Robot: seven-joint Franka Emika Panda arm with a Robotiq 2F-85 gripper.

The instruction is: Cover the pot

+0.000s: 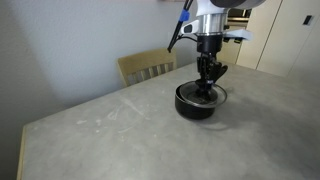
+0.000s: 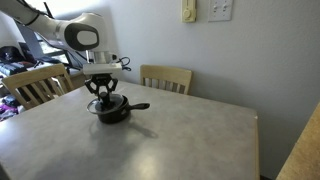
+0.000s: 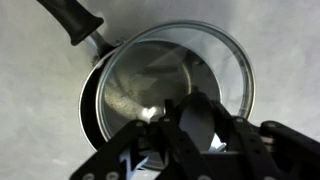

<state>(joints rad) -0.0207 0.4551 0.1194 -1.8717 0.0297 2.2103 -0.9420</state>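
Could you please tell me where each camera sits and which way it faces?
An exterior view: low beside the grey table, facing across it to the small black saucepan; the hand shows.
An exterior view: farther back, facing the wall; the white arm shows.
Wrist view: straight down onto the round glass lid; hand at bottom.
Both exterior views share table, saucepan, hand.
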